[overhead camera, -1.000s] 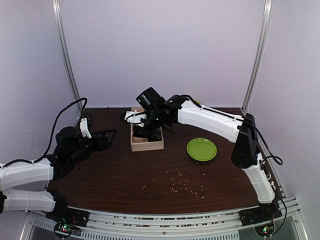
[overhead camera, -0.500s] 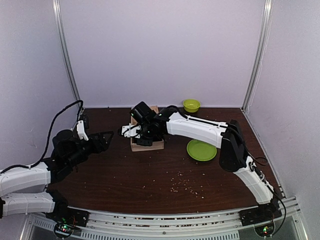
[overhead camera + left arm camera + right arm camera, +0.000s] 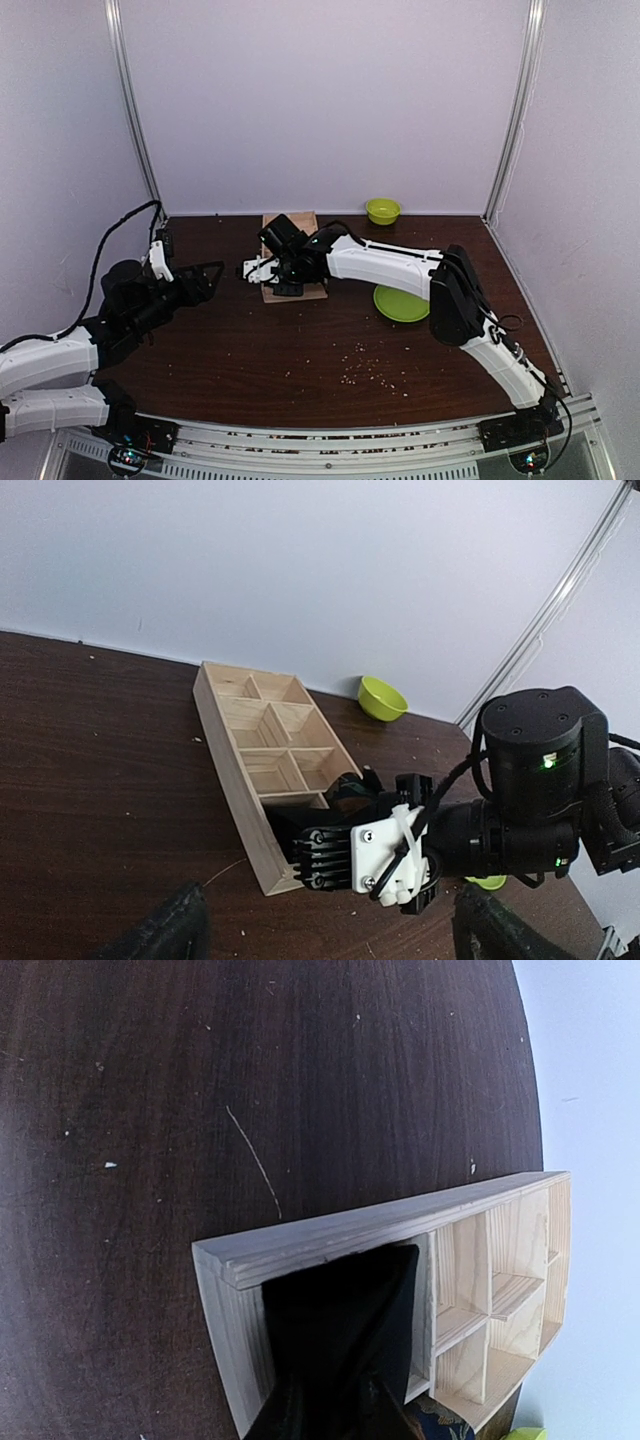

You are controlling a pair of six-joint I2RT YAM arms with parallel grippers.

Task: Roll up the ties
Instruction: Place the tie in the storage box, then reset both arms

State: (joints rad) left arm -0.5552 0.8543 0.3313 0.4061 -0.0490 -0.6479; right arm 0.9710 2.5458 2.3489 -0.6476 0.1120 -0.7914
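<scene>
The tie [image 3: 340, 1345] sits in the end compartment of the wooden box [image 3: 235, 770]. The right end effector [image 3: 318, 858] is right at it, can't tell if it's pinching. The left end effector [image 3: 320, 930] hangs spread apart nearby. I'd lift the tie slowly onto the bench [image 3: 100, 780] before rolling.

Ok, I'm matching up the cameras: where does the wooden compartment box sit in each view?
Top external: wooden box left of centre, toward the back, partly under the right arm.
Left wrist: box at centre, running diagonally.
Right wrist: box lower right, its long wall crossing mid-frame.
Shared landmark: the dark table under it.
</scene>
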